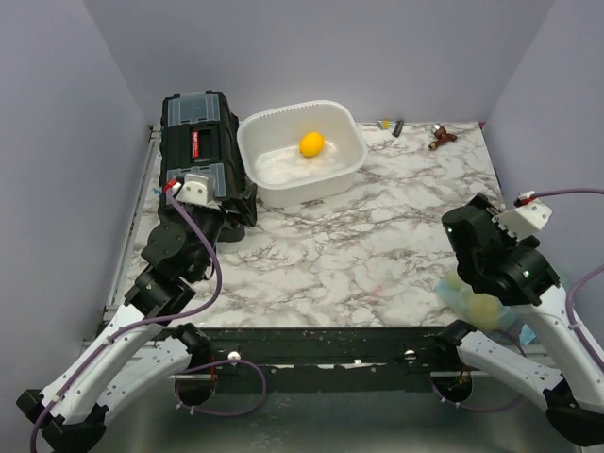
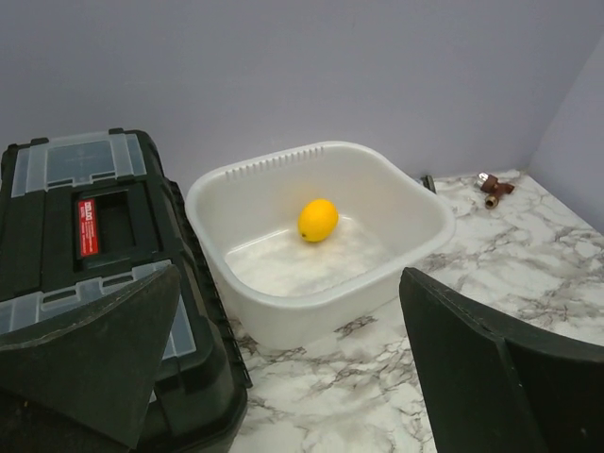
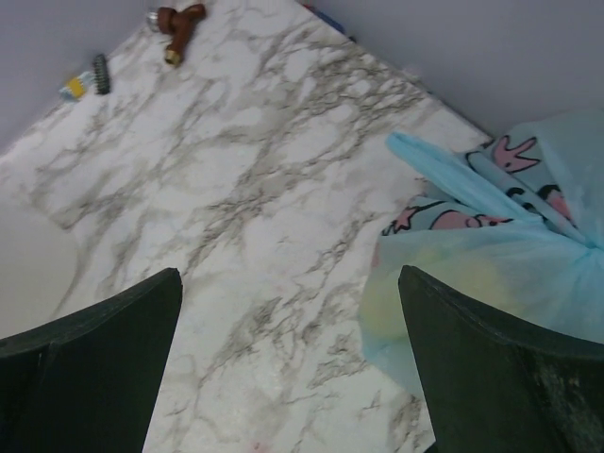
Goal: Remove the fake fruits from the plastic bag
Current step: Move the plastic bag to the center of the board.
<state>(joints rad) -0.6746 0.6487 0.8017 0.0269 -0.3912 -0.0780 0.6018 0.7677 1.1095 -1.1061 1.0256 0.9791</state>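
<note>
**Both grippers spread, bag lying at near right of bench**

One plastic bag [image 3: 491, 236]: thin, crinkled, see-through light-blue film with pink and black cartoon print, bunched into folds. It lies on the bench [image 1: 359, 245] at the near right corner, partly hidden under the right arm in the top view. The fake fruits [image 3: 444, 283] are inside it and show only as a soft yellowish lump through the film. Their count and shapes cannot be told.

Right gripper [image 3: 289, 278]: two dark matte wedge fingers set wide apart with nothing between them, hanging over bare marble just left of the bag and not touching it. Left gripper [image 2: 291, 283]: same two wedges, also wide apart and empty, at the far left of the bench by the toolbox [image 1: 198, 142].

The bench top is glossy white marble pattern with grey veins. One white tub [image 1: 283, 127]: smooth plastic, a rounded rectangle with a slotted rim, standing at the far middle. One lemon [image 1: 311, 143]: oval, orange-yellow, lying in the tub. One black hard-plastic toolbox with two clear lids and a red label stands just beside the tub's left wall. One brown piece [image 1: 441, 137] lies at the far right. Small bits [image 1: 390, 125] lie near it, too small to tell.
</note>
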